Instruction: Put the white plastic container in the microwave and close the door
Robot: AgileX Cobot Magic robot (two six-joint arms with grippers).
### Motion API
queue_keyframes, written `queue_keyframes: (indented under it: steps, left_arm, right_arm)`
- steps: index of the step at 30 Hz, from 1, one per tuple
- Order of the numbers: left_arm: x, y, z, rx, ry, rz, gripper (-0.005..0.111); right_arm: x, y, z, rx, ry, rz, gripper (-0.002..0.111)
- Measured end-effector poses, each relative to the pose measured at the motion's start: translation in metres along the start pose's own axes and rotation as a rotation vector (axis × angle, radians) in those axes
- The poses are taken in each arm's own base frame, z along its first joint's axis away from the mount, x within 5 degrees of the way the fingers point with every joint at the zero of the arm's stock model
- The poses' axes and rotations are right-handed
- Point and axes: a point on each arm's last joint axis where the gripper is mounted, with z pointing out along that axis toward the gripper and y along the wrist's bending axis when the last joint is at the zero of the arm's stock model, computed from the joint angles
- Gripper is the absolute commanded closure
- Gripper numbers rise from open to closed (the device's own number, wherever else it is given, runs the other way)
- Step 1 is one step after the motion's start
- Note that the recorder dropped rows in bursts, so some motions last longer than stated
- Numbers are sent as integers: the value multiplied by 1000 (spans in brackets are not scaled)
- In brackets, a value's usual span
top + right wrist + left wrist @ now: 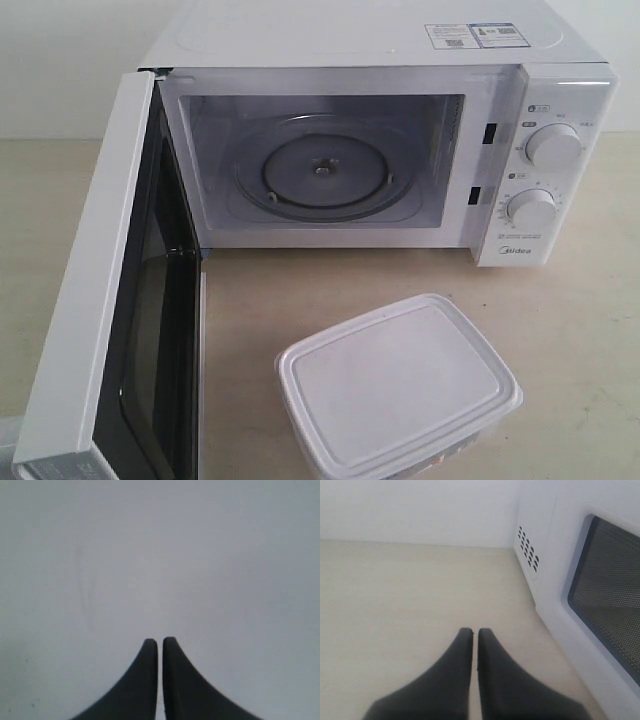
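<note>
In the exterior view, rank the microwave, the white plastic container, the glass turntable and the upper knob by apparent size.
1. the microwave
2. the white plastic container, though it sits nearest the camera, which inflates it
3. the glass turntable
4. the upper knob

Soft, even light fills the exterior view, bright enough that the top of the boxy white microwave (pixel 380 40) nearly washes out, and faint glare sits on its round glass turntable (pixel 320 175). The rectangular white plastic container (pixel 398 385) throws only a thin, soft shadow on the pale beige table (pixel 580 330). That view is sharp. Both wrist views are softer and greyer: the left gripper (pixel 475 630) and right gripper (pixel 160 640) show as blurred black shapes, too close for focus, the right one against a dim, featureless grey-white surface (pixel 160 555).
</note>
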Motion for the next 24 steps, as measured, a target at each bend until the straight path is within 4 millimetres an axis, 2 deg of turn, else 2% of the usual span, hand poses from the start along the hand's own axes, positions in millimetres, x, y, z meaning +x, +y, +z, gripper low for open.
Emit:
queue_keyframes:
  steps: [2,4,7,10,13,17,20,24]
  left_arm:
    - [0,0,0,0,0,0,102]
    - [0,0,0,0,0,0,102]
    - [0,0,0,0,0,0,102]
    - [0,0,0,0,0,0,102]
    - [0,0,0,0,0,0,102]
    - [0,0,0,0,0,0,102]
    - [0,0,0,0,0,0,102]
    - [0,0,0,0,0,0,102]
  right_arm:
    - [-11,3,7,-1,-4,11,108]
    - [-15,5,22,12,44,18,108]
    - [-13,5,58,46,174,-10,108]
    - [-1,2,89,81,319,-29,108]
    - [26,-6,107,132,458,53,108]
    - [66,-14,103,191,614,161,108]
    - [104,-16,83,162,730,197,108]
    - [147,-6,49,71,882,310,108]
